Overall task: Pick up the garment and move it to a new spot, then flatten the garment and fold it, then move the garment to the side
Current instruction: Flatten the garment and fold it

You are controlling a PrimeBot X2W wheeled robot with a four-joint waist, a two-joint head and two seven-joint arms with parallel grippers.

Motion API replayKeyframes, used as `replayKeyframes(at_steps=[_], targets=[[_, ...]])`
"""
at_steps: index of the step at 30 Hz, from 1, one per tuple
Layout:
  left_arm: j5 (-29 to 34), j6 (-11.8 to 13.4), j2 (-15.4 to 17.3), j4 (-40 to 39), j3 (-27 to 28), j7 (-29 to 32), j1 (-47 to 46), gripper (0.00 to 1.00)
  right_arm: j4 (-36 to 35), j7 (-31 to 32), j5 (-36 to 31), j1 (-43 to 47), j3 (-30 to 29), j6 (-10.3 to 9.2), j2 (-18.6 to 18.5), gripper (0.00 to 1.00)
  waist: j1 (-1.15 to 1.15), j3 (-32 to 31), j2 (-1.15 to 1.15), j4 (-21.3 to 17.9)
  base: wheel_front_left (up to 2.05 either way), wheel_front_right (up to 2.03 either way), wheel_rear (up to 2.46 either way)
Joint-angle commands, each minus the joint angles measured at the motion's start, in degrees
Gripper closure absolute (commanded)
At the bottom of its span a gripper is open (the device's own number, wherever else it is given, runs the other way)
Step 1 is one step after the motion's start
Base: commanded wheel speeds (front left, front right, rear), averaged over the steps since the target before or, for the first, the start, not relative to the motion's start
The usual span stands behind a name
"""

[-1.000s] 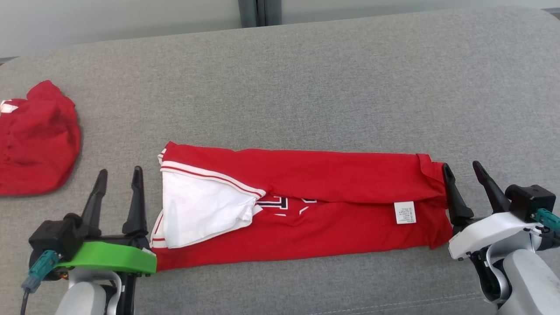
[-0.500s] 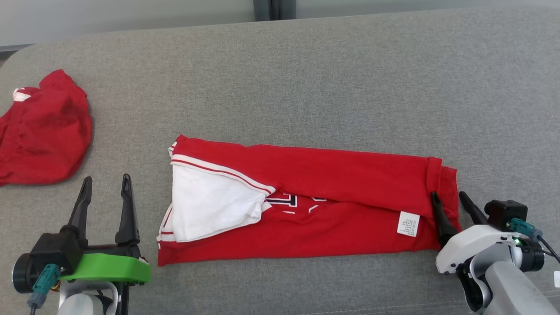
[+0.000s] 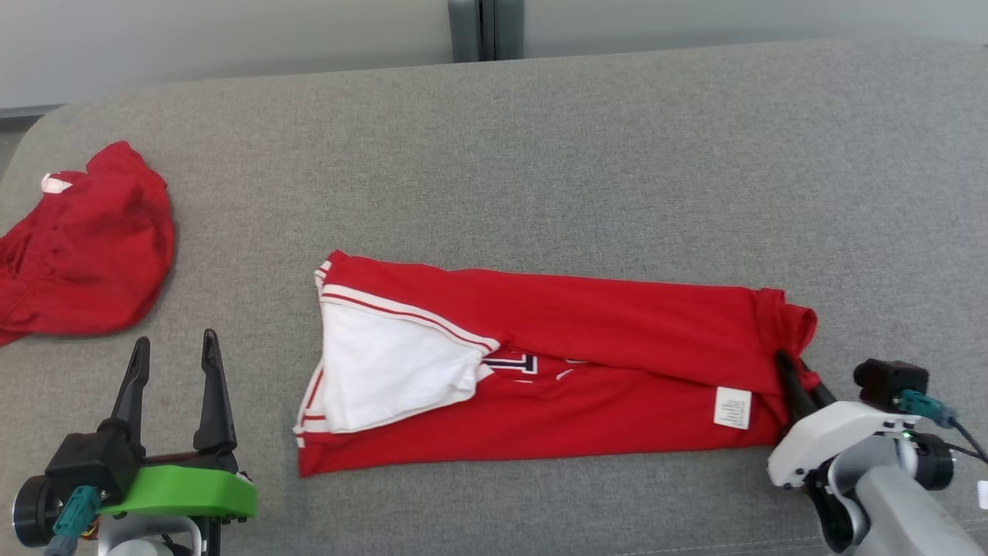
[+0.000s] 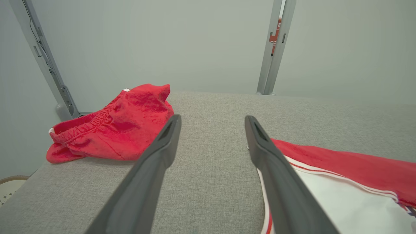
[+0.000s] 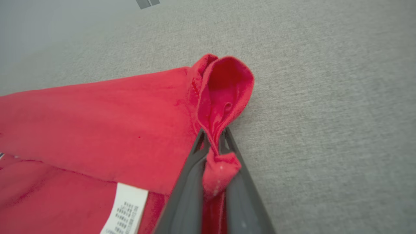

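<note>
Red-and-white fabric jersey [image 3: 602, 340], likely light and floppy, bunches at its right end in the right gripper's [image 5: 213, 132] pinch; left gripper [image 3: 175, 340] gapes empty.

garment [image 3: 587, 324] red, white lining, red-white striped trim, navy lettering; label [image 3: 732, 407] white, dark print; shorts [image 3: 85, 247] red; tabletop [image 3: 540, 154] grey weave; left gripper [image 3: 174, 341] black, green mount

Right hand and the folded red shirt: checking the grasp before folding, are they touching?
Touching. The right wrist view shows the right hand pinching a bunched edge of the folded red shirt.
</note>
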Motion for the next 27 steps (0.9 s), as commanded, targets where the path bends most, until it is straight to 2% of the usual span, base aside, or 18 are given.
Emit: replayKeyframes(at_steps=[1,8,13,18,27], targets=[[0.22,-0.23,-0.09,0.06,0.42,-0.02,1.11,0.00,0.29,0.02,0.56,0.40,-1.40,-0.19,-2.00,1.00,0.00,-1.25,0.00,-0.41,0.00,0.00,0.00],[0.67,-0.24,-0.31,-0.08,0.60,-0.02,2.86,0.00,2.01,0.03,1.63,1.36,-5.45,-0.16,-8.00,1.00,0.00,-3.75,0.00,-0.76,0.00,0.00,0.00],[0.65,-0.25,-0.29,-0.15,1.25,-0.02,4.12,0.00,1.74,0.47,3.29,0.76,-4.97,-0.16,-10.25,1.00,0.00,-5.17,0.00,-1.32,0.00,0.00,0.00],[0.69,-0.25,-0.45,-0.20,1.67,-0.02,5.05,0.00,-1.13,1.33,6.40,-0.04,-3.65,-0.15,-8.31,1.00,0.00,-5.83,0.00,-1.70,0.00,0.00,0.00],[0.65,-0.26,-0.71,0.24,0.85,-0.02,4.85,0.00,-11.91,5.15,9.84,-1.03,4.00,-0.14,-2.41,1.00,0.00,-6.00,0.00,-1.10,0.00,0.00,0.00]])
